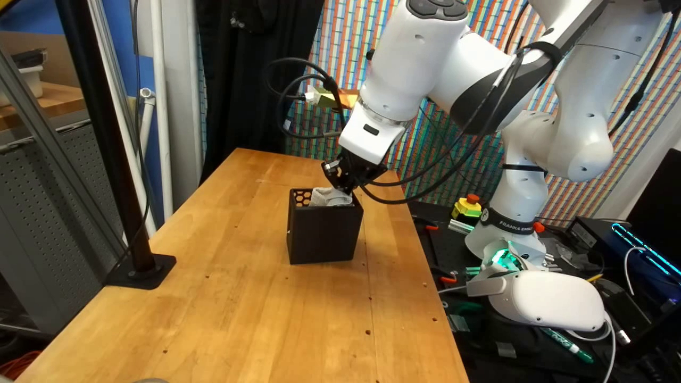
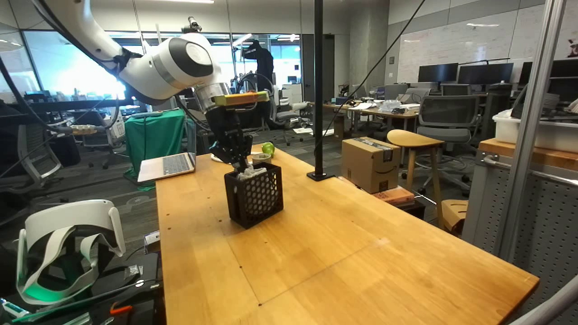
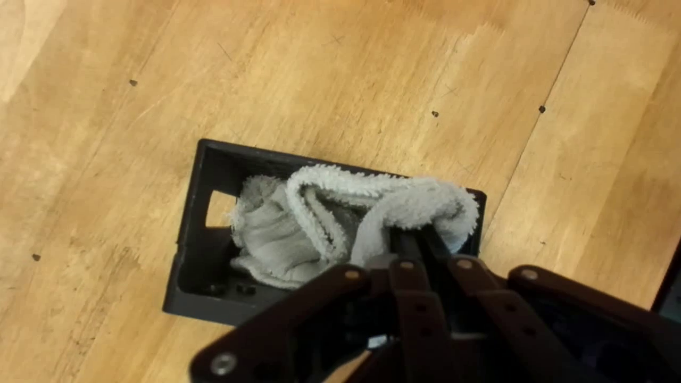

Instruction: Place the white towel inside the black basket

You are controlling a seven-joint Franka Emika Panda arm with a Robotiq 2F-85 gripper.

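Towel [image 3: 322,221] in basket [image 1: 323,235], gap at rim [image 3: 189,213]

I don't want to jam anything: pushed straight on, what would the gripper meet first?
The gripper would most likely meet the white towel, bunched ahead of it in the black basket; what lies under the towel is hidden.

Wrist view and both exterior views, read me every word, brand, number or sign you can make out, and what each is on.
"FRANKA EMI…": black band around the robot arm's base; its last letters are unclear.
Curved arrow sign: cardboard box; its other print is too small to read.
Whiteboard: writing too faint to read.
Green marker: label too small to read.
Wrist view, with white towel and black basket: no readable text.
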